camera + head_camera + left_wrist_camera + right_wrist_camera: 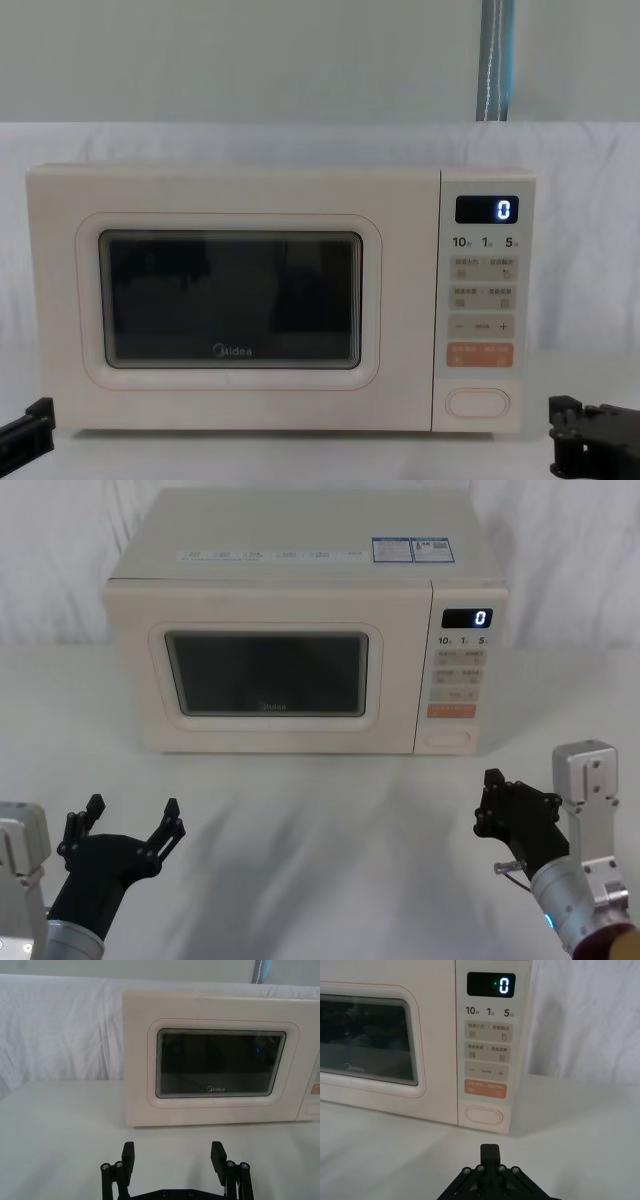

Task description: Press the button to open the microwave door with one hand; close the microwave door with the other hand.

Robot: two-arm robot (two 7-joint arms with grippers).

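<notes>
I keep the right gripper [515, 805] clenched, low right, fronting the button [448, 739] to poke it. The left gripper [128, 832], splayed lower left, faces the shut microwave door [270, 675], ready to push.

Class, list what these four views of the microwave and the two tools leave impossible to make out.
- Microwave door: interior hidden behind dark glass, every view.
- Keypad labels above the button: too small in head view.
- Right tool: base cut off by wrist view's edge.
- Left tool: mostly cut off in chest view.
</notes>
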